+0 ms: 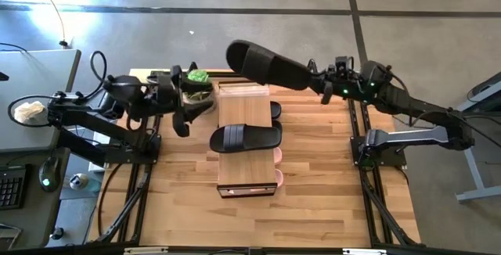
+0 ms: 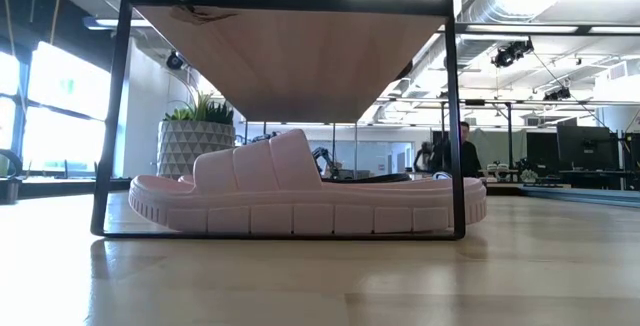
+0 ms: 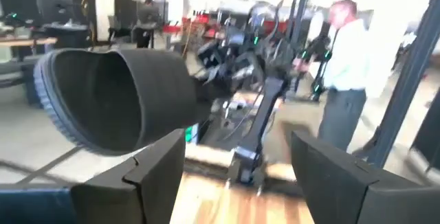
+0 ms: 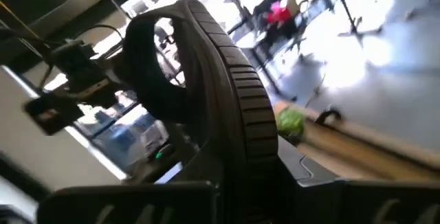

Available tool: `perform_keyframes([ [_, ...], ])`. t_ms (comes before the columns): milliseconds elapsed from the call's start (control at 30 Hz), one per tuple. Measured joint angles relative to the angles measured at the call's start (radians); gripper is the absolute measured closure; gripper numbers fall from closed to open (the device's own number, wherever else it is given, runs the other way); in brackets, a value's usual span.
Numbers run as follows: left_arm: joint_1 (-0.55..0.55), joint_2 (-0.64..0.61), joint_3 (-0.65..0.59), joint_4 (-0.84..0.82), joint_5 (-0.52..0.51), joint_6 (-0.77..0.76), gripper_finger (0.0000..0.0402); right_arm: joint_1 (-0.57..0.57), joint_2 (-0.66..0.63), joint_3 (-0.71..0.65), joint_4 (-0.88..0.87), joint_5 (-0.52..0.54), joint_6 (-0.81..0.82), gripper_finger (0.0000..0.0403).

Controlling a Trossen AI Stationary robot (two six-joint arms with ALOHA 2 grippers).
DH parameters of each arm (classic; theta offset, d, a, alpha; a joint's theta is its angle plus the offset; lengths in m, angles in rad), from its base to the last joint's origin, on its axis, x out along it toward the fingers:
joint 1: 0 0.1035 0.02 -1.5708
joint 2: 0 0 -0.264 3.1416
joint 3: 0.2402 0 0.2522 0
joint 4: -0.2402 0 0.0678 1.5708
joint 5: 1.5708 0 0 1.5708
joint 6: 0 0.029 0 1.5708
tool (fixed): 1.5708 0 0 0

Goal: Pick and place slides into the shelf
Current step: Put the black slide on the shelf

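Right gripper clamped on a black slide, held aloft beyond the shelf toward one o'clock, left gripper at the shelf's nine o'clock with fingers apart and empty, second black slide lying across the shelf top, pink slide on the lower tier.

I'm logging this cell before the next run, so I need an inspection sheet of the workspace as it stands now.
Surface: light wooden table, bare around the rack.
Job's things: shelf at mid-table; one black slide lies across its top; pink slide on the lower tier; another black slide held in the air beyond the shelf.
Clutter: green object by the shelf's far left corner.
Grippers: left gripper open, left of the shelf; right gripper shut on the airborne slide.
Cables: black cable looping over the left arm.
Surroundings: desk with keyboard at left; person beyond the table.
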Motion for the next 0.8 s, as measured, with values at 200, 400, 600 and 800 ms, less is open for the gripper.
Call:
perform_keyframes([
  [200,0.001,-0.005,0.0,-0.101,-0.062,0.015,0.016,0.003,-0.069,0.001,-0.097,-0.136,0.251,0.0367],
  [400,0.0,-0.004,0.0,-0.141,-0.052,0.015,0.0175,0.016,-0.078,0.002,-0.196,-0.247,0.488,0.0364],
  [600,0.001,-0.004,0.0,-0.193,-0.049,-0.005,0.0189,0.09,-0.037,0.002,-0.247,-0.289,0.601,0.0368],
  [800,0.001,-0.004,0.0,-0.235,-0.049,-0.016,0.0199,0.23,0.022,0.002,-0.263,-0.299,0.707,0.0368],
])
